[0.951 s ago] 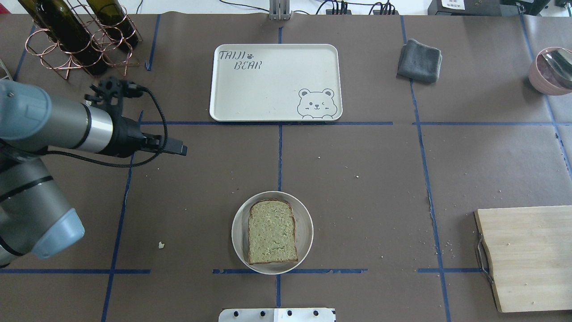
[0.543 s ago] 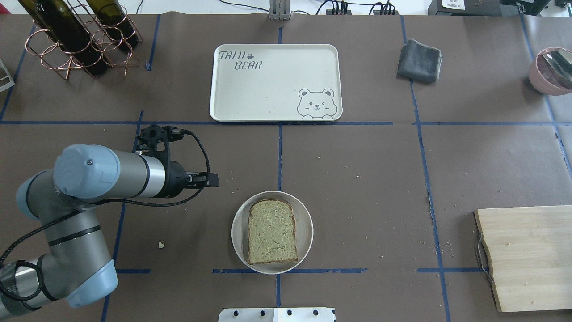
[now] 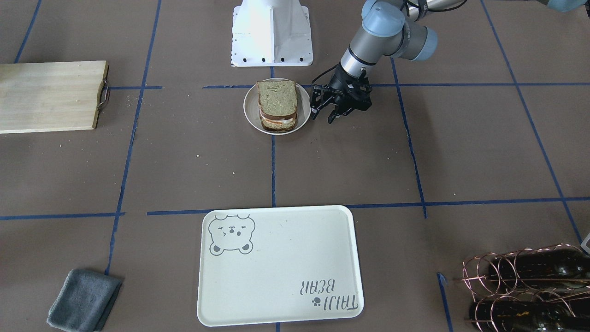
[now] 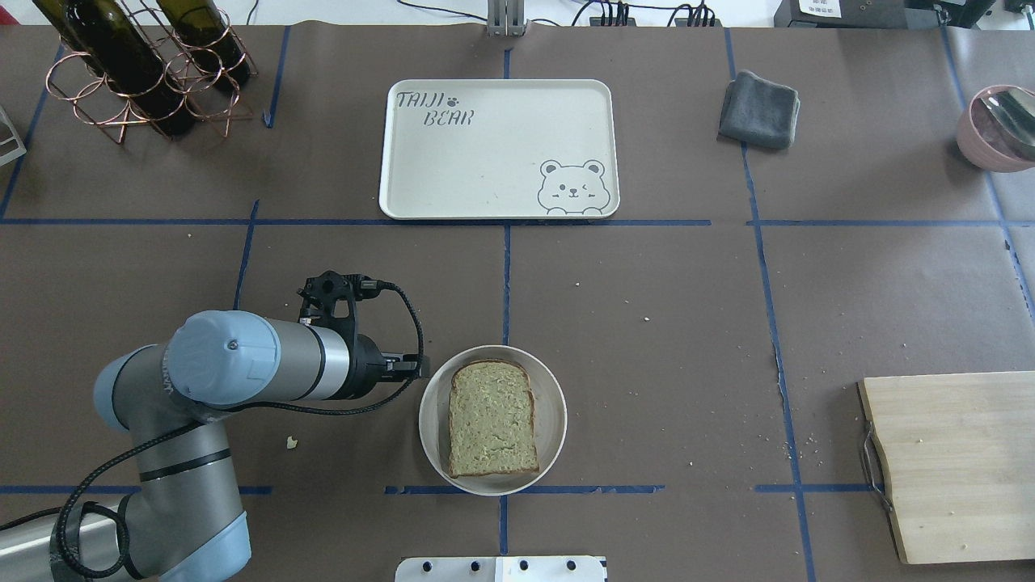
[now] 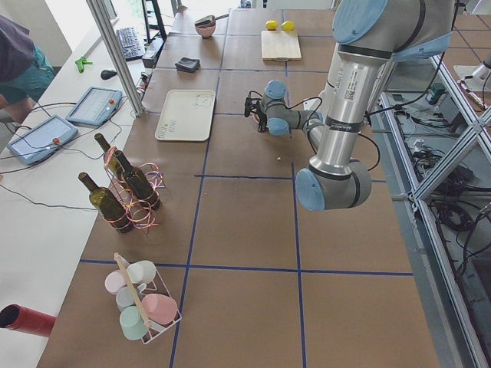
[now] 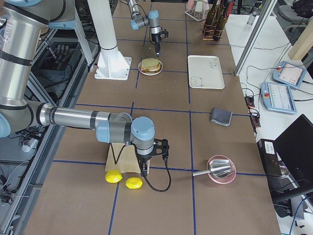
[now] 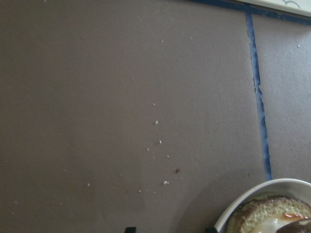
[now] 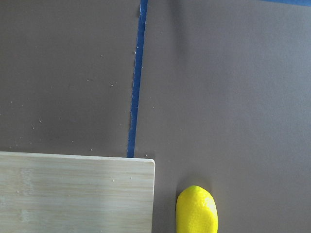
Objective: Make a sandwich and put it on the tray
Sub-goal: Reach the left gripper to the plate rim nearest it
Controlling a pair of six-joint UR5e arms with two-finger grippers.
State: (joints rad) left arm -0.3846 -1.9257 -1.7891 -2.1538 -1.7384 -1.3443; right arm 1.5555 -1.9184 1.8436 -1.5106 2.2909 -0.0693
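The sandwich (image 4: 492,418) is two tan, brown-crusted bread slices with white egg and orange yolk between them (image 3: 278,103). It sits on a small round off-white plate (image 4: 552,404) near the robot's base. My left gripper (image 3: 322,116) is open and empty, low over the table just beside the plate's rim (image 3: 251,114), not touching it. The left wrist view shows the plate's edge (image 7: 272,184) and the sandwich (image 7: 272,218). The cream bear tray (image 4: 493,162) lies empty at the far centre. My right gripper (image 6: 146,169) hangs over the cutting board's corner; I cannot tell whether it is open.
A wooden cutting board (image 4: 954,461) lies at the right front, with two lemons (image 6: 122,178) beside it. A grey cloth (image 4: 760,109) and a pink bowl (image 4: 999,125) are at the far right. A copper rack of wine bottles (image 4: 137,65) stands far left.
My left arm has swung from the far left of the table down and right, bringing its gripper beside the plate's left rim. The plate and sandwich have not moved.
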